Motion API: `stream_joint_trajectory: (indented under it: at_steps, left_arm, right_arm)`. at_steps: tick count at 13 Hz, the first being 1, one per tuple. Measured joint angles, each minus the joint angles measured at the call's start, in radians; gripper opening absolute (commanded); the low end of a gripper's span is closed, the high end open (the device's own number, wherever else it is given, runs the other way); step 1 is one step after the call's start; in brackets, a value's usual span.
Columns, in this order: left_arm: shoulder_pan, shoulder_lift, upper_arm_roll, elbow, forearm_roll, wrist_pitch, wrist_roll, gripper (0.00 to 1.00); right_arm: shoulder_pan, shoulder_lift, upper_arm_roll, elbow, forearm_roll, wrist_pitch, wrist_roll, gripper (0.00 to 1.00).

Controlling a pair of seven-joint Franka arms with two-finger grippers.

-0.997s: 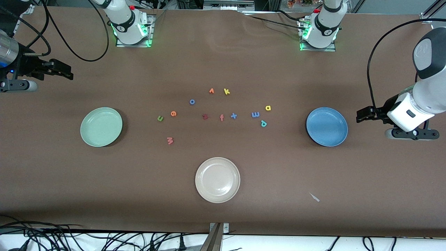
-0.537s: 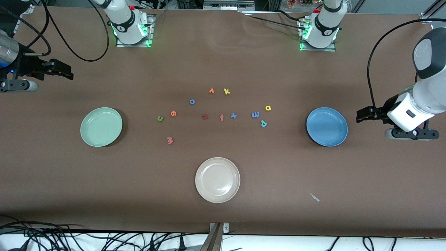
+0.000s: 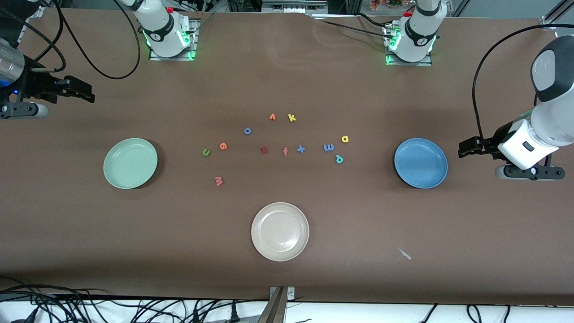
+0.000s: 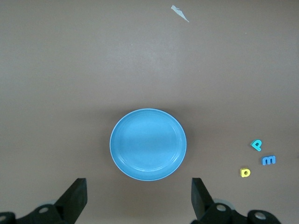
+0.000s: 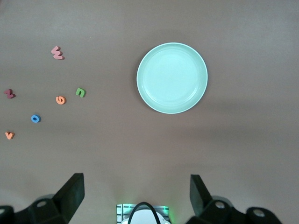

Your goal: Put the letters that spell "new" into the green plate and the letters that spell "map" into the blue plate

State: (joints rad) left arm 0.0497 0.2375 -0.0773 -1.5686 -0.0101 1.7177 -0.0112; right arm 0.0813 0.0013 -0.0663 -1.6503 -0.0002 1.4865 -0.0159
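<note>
The green plate lies toward the right arm's end and the blue plate toward the left arm's end; nothing lies in either. Between them on the table lie the green n, orange e and salmon w, then the periwinkle m, yellow a and teal p. My left gripper hangs open over the table beside the blue plate. My right gripper hangs open at the right arm's end.
A cream-white plate sits nearer the front camera, mid-table. Other letters lie among the task's: blue o, orange v, yellow k, dark red z, salmon f, blue x. A white scrap lies near the front edge.
</note>
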Motion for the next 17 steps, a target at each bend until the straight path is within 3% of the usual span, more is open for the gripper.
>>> stream_joint_trajectory:
  at_steps: [11,17]
  left_arm:
    - [-0.007,0.004,-0.001,-0.005,-0.001,0.0,-0.004,0.99]
    - [-0.066,0.052,-0.048,-0.012,-0.011,0.001,-0.169,0.99]
  right_arm:
    - [0.038,0.082,0.007,0.002,0.0,0.004,-0.079,1.0]
    - [0.145,0.115,0.015,-0.1,0.0,0.181,0.143,1.0]
